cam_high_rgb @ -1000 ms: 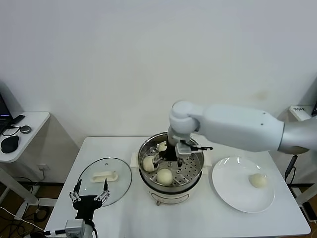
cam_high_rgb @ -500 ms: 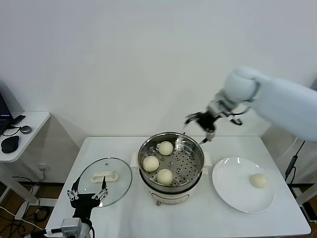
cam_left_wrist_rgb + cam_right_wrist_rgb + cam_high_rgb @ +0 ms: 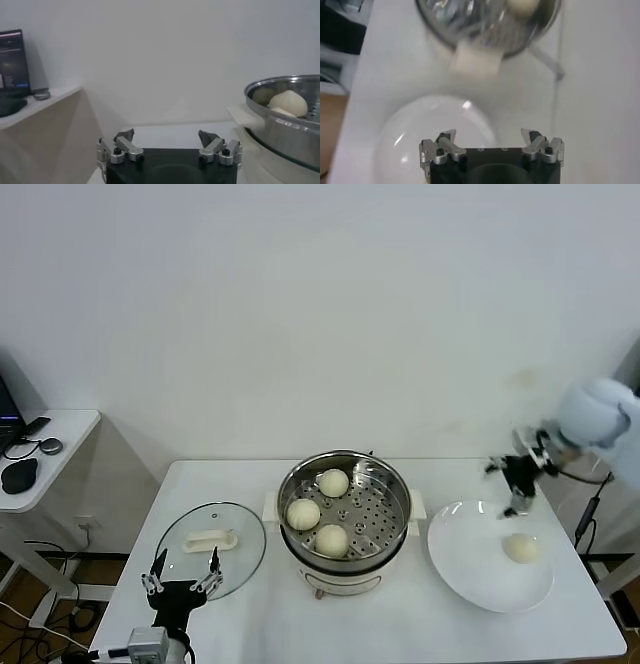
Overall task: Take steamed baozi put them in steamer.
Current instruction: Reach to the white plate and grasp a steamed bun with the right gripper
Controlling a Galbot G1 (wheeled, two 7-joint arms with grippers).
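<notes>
The steamer [image 3: 345, 506] stands mid-table, a shiny steel pot on a white base. Three cream baozi lie on its perforated tray: one at the back [image 3: 333, 482], one on the left [image 3: 303, 513], one at the front [image 3: 332, 540]. Another baozi [image 3: 520, 548] rests on the white plate [image 3: 468, 556] to the right. My right gripper [image 3: 508, 484] hangs open and empty above the plate's far edge; its wrist view shows the open gripper [image 3: 490, 140] over the plate [image 3: 420, 145], with the steamer [image 3: 470, 25] beyond. My left gripper [image 3: 182, 580] stays parked, open and empty, at the front left.
A glass lid [image 3: 212, 544] with a white handle lies flat left of the steamer, just beyond my left gripper [image 3: 168, 141]. The steamer's wall [image 3: 280, 135] rises close beside that gripper. A small side table [image 3: 45, 446] with dark items stands off to the left. A white wall runs behind.
My right arm rose out of the steamer and swung right, ending over the plate's far edge with empty jaws. Three baozi stayed in the steamer. The left arm hardly moved.
</notes>
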